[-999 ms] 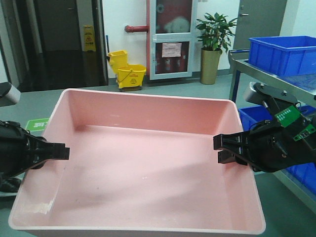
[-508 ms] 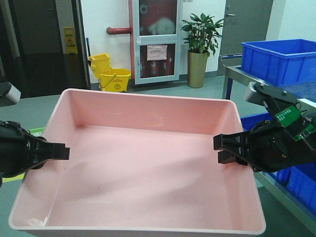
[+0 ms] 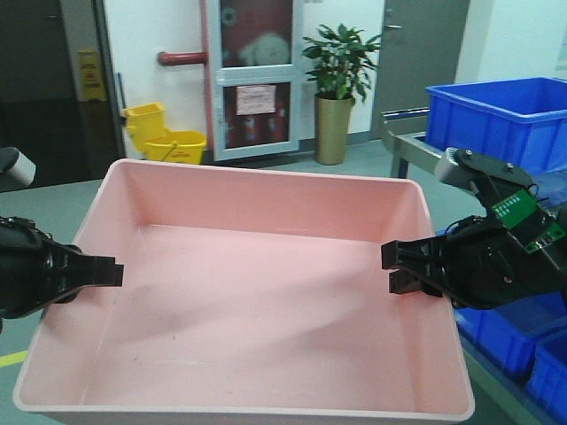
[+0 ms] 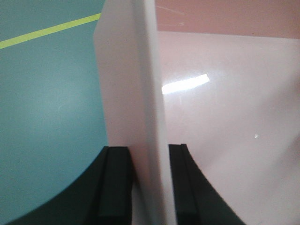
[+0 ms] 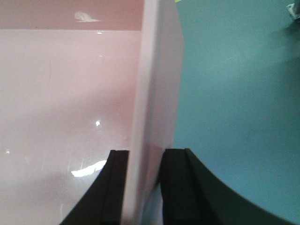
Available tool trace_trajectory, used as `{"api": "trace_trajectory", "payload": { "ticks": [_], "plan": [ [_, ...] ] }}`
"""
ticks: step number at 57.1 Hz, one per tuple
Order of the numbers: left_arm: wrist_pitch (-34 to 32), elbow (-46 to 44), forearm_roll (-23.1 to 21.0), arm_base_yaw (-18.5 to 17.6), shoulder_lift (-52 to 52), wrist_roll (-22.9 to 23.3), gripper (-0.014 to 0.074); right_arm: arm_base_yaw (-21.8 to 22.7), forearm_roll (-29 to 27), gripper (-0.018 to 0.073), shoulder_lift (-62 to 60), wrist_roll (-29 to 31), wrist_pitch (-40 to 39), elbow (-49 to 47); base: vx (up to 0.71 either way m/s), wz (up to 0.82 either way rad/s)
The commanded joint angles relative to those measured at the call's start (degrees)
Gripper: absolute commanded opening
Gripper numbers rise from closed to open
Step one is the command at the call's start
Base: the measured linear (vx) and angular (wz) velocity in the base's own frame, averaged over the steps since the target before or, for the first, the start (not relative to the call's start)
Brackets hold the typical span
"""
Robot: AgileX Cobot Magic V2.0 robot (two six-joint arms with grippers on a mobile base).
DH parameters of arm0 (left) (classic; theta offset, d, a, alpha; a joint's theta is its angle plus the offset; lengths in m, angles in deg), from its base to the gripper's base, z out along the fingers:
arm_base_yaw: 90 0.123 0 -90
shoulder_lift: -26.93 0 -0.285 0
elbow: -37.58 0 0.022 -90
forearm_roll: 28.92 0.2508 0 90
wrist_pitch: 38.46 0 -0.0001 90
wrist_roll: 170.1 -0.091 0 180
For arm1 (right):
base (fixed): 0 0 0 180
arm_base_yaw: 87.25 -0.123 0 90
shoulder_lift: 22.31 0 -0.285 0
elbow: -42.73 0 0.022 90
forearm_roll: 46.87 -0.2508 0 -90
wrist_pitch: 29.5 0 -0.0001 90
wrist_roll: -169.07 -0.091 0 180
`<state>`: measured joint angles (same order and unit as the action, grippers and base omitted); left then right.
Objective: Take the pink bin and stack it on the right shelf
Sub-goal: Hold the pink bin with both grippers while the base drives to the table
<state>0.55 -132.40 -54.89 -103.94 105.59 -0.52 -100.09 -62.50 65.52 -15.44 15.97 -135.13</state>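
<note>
Bin (image 3: 266,292) held level above the green floor (image 4: 47,93); left hand (image 3: 108,272) clamped on its left wall, right hand (image 3: 400,268) clamped on its right wall, blue crate (image 3: 496,119) beyond.

Bright, even indoor light; overhead glare streaks the pink bin (image 4: 225,117) in soft, close wrist views.

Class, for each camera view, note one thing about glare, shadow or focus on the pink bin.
Front-facing view: soft diagonal shadow bands cross the floor of the pink bin; fairly sharp. Left wrist view: a bright glare streak inside; the wall in the left hand looks washed out. Right wrist view: small glints inside; the wall in the right hand is blurred.
</note>
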Motion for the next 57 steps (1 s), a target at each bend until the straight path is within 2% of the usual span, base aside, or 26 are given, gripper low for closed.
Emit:
{"api": "trace_trajectory", "payload": {
  "ticks": [1,21,57],
  "plan": [
    [-4.3,-2.1,-3.2,0.0,-2.3,0.1,-0.0002,0.9,2.2,-0.0008,-1.7,-0.6,-5.1,-1.7,0.46,-0.35],
    [-4.3,-2.1,-3.2,0.0,-2.3,0.1,-0.0002,0.9,2.2,-0.0008,-1.7,-0.6,-5.1,-1.7,0.44,-0.58],
    [-4.3,-2.1,-3.2,0.0,-2.3,0.1,-0.0002,0.9,2.1,-0.0008,-1.7,-0.6,-5.1,-1.7,0.41,-0.86]
  ]
}}
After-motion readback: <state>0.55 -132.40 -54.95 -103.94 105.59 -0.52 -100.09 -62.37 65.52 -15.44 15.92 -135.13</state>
